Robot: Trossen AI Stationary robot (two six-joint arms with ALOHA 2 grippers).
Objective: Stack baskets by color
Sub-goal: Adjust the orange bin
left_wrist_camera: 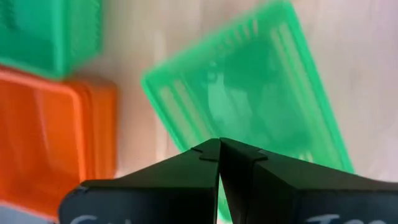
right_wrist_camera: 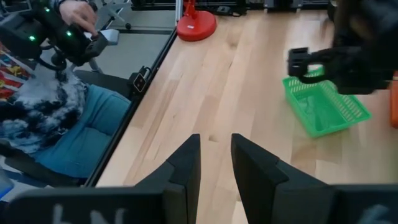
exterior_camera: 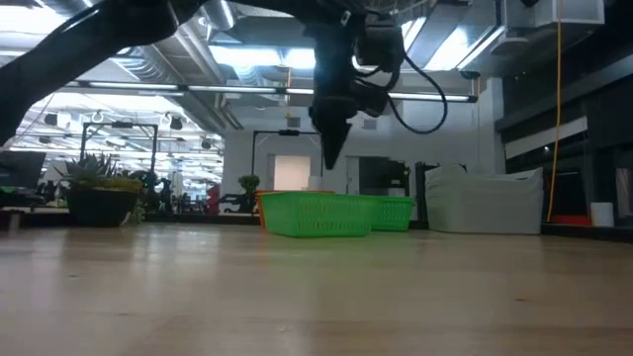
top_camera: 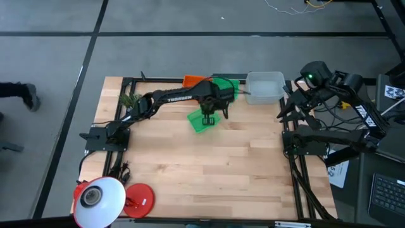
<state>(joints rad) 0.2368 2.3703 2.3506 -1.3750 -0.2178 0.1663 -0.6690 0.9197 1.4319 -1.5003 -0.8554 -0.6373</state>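
Note:
A green basket [top_camera: 205, 121] rests flat on the wooden table, skewed to its edges. My left gripper [exterior_camera: 331, 158] hangs just above this green basket [left_wrist_camera: 249, 106], shut, pointing down and touching nothing. At the far edge stand a second green basket [top_camera: 229, 85], an orange basket [top_camera: 192, 80] and a translucent grey-white basket [top_camera: 264, 87]. My right gripper [right_wrist_camera: 214, 158] waits raised by the table's right edge, open and empty, looking across at the skewed green basket [right_wrist_camera: 324, 107].
A red-and-white lamp [top_camera: 101, 197] stands at the near left corner beside a red disc [top_camera: 140, 197]. A small plant [top_camera: 130, 99] sits at the far left. A seated person [right_wrist_camera: 56, 118] shows beside the table. Bare wood [top_camera: 215, 171] spreads across the middle and near side.

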